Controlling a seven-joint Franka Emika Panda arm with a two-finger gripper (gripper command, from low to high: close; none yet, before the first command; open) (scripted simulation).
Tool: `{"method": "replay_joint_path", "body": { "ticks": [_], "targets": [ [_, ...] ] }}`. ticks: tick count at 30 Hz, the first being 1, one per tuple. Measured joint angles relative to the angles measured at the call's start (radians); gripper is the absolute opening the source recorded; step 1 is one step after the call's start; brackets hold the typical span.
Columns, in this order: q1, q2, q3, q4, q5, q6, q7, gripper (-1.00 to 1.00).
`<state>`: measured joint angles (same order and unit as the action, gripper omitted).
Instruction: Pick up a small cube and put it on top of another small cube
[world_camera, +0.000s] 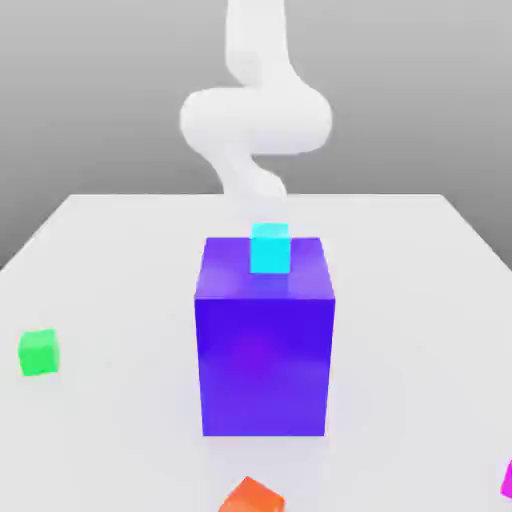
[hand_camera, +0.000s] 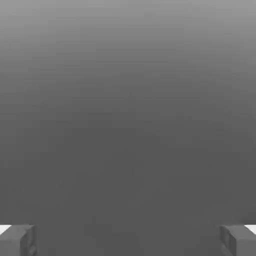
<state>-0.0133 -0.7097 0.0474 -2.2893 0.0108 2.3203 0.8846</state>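
No small cube is stacked on another yet, as far as I can judge. The arm (world_camera: 255, 110) stands behind the big purple block (world_camera: 265, 345), which sits mid-table (world_camera: 100, 260) and blocks my direct line forward. Atop it, near the middle, rests the cyan cube (world_camera: 269, 248). From the block, the green cube (world_camera: 39, 352) lies at 9 o'clock, well apart; the orange cube (world_camera: 252, 497) at 6 o'clock; a magenta cube (world_camera: 507, 480) at 4 o'clock. My gripper (hand_camera: 128, 240) hangs spread wide, empty. Every step remains: pick, carry, place.
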Motion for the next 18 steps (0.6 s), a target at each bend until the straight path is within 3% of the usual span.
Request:
{"method": "replay_joint_path", "body": {
  "ticks": [10, 18],
  "targets": [
    [-0.047, 0.359, 0.217, 0.042, -0.021, 0.084, 0.39, 0.0],
    [-0.024, 0.657, 0.353, 0.077, -0.146, 0.147, 0.772, 0.0]
  ]
}}
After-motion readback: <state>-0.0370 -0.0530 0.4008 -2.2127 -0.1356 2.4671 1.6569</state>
